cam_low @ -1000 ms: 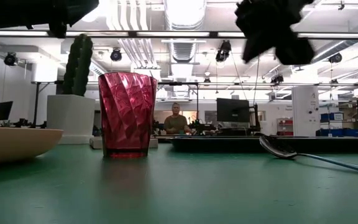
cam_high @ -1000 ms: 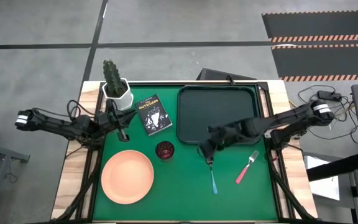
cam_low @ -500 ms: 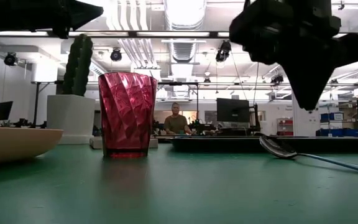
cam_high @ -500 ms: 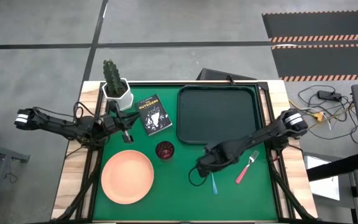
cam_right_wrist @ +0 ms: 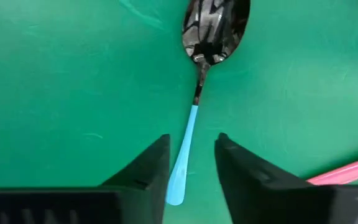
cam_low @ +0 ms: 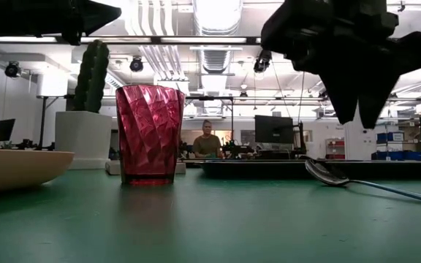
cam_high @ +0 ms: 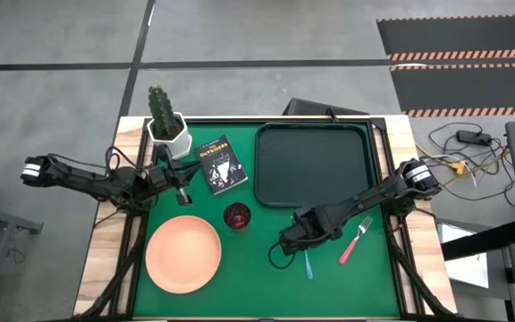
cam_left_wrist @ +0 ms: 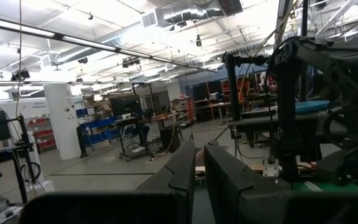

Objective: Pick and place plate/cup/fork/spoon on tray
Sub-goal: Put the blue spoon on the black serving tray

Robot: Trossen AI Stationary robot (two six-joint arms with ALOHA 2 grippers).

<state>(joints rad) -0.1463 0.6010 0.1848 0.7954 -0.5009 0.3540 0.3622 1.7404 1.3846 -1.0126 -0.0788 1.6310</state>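
Observation:
The spoon [cam_right_wrist: 197,93], with a metal bowl and a light blue handle, lies flat on the green mat [cam_high: 257,286], handle toward the near edge. My right gripper [cam_right_wrist: 191,162] hovers open above it, pointing down, one finger on each side of the handle's free end, touching nothing; the low view shows its tips [cam_low: 357,113] well above the spoon [cam_low: 327,174]. The pink-handled fork [cam_high: 356,240] lies just right of it. The red cup [cam_high: 237,216], the peach plate [cam_high: 183,253] and the dark tray [cam_high: 316,165] rest on the mat. My left gripper [cam_high: 184,192] waits shut near the table's left side.
A cactus in a white pot [cam_high: 168,130] and a small black book [cam_high: 220,164] stand at the far left, close to my left gripper. The tray lies just beyond the spoon. Bare mat lies along the near edge between plate and spoon.
My right gripper has moved from the tray's near rim toward the table's near edge, tipped to point down over the spoon, and then opened its fingers. The spoon has not moved.

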